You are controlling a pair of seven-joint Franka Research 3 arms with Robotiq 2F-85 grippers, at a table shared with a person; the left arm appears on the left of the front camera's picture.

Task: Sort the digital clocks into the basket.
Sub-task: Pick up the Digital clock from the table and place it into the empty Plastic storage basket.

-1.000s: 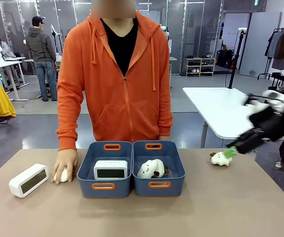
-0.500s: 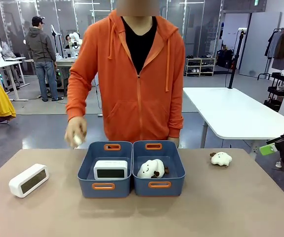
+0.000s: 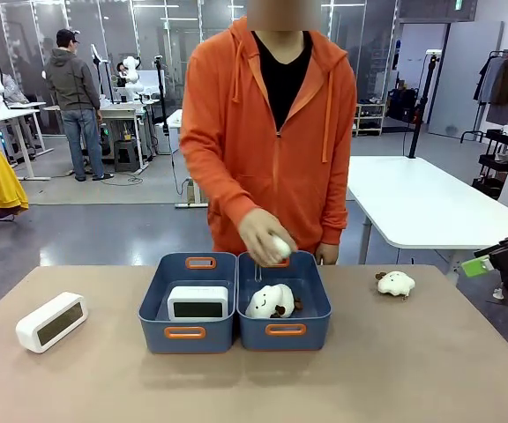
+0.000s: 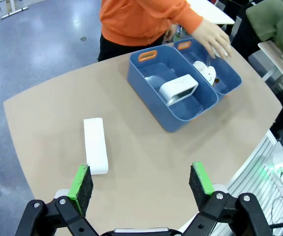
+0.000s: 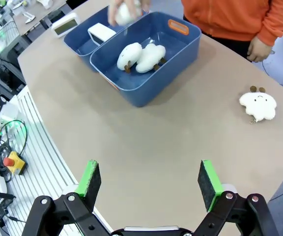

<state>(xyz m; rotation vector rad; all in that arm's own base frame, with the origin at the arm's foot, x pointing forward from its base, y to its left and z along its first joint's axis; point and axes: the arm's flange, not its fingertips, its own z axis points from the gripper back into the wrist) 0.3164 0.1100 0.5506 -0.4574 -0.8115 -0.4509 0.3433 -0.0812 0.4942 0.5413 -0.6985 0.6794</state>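
1. Across the table, front view:
   - The left basket, a blue bin with orange-rimmed handle slots, holds the first clock, which stands upright with its screen facing the camera.
   - The right basket touches it side by side and holds a plush toy.
   - The second clock stands on the table, well to the left of both baskets.
   - A loose plush toy lies on the table to the right of the baskets.
   - The person's hand is above the far rim of the right basket and holds a small white plush.

2. Left wrist view:
   - The left gripper has its jaws wide apart with nothing between them, and it is above the table.
   - The second clock stands upright on the table just beyond one green pad.
   - The left basket is farther off, with the first clock inside.
   - The person's hand is over the right basket.

3. Right wrist view:
   - The right gripper has its jaws wide apart and empty, above bare table.
   - The right basket holds two plush toys side by side.
   - The hand above it is blurred.
   - The left basket holds the first clock.
   - The second clock is on the table beyond the left basket.
   - The loose plush toy lies well apart from the baskets.
   - The person's other hand is at the table's edge.
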